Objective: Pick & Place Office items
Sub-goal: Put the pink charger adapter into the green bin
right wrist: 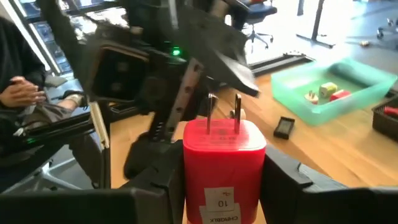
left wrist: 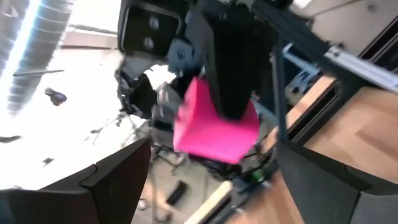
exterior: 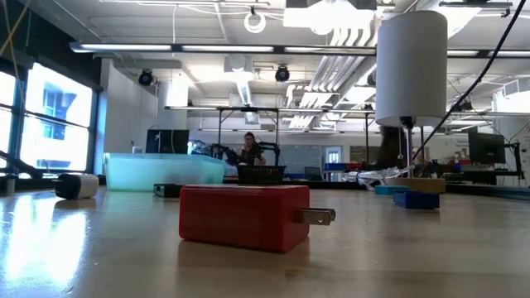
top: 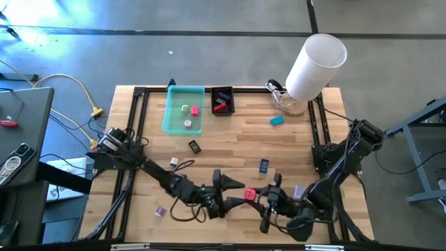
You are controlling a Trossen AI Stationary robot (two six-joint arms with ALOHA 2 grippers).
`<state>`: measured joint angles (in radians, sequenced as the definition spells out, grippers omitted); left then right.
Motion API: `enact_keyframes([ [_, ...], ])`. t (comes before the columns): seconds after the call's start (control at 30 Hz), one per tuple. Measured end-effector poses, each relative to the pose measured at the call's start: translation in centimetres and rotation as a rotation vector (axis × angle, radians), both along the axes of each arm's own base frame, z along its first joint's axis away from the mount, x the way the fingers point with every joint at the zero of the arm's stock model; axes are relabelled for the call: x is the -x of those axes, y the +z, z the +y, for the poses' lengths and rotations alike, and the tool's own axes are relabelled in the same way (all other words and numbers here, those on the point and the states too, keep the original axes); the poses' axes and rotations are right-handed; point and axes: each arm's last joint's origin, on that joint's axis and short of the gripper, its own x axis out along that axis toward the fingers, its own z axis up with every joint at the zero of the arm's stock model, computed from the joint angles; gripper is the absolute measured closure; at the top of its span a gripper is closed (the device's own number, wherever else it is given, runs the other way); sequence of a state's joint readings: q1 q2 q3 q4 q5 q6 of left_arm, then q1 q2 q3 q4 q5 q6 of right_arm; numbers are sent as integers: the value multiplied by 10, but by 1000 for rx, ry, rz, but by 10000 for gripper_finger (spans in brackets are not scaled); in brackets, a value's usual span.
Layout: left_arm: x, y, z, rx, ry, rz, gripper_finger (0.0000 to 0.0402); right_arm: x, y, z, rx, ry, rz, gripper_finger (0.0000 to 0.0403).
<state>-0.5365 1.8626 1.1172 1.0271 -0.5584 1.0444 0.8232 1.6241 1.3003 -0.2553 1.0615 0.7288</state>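
held item: right gripper [right wrist: 224,177] is clamped on a red plug-in charger [right wrist: 225,163], prongs pointing away from the wrist, toward the left arm

where it sits: lifted above the near middle of the wooden surface [top: 237,139], showing as a pinkish-red block [top: 249,194] right between the two grippers

key relation: left gripper [left wrist: 208,180] has its fingers spread wide and faces the charger head on, so the block sits just ahead of its open gap. Looks to me like a handover setup

long axis: charger's length runs along the line between the two grippers, roughly left to right

nearer arm: right one has it; the left one is just beside it, not touching as far as I can tell

likely goal: teal tray [top: 171,115] at the far left, already holding a few small pieces; the black basket [top: 223,100] is just right of it

other bits around: blue piece [top: 264,166] just beyond the grippers, black piece [top: 194,146] toward the tray, teal piece [top: 277,120] far right near the big white cylinder [top: 315,65], purple piece [top: 160,210] near left

in the way: black piece lies roughly on the path to the tray, though a lifted carry should pass over it
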Motion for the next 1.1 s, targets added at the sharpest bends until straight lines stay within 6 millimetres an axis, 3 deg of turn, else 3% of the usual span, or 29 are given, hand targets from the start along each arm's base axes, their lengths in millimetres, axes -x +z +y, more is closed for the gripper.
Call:
enact_keyframes([
  [0.53,0,3,4,-94,87,-15,62,-29,-2,-28,-117,39,64,266],
  [0.93,-2,3,8,-79,91,-11,64,-30,-1,-28,-132,58,57,266],
  [1.1,-3,2,8,-82,90,-5,86,-30,-1,-28,-132,57,56,266],
])
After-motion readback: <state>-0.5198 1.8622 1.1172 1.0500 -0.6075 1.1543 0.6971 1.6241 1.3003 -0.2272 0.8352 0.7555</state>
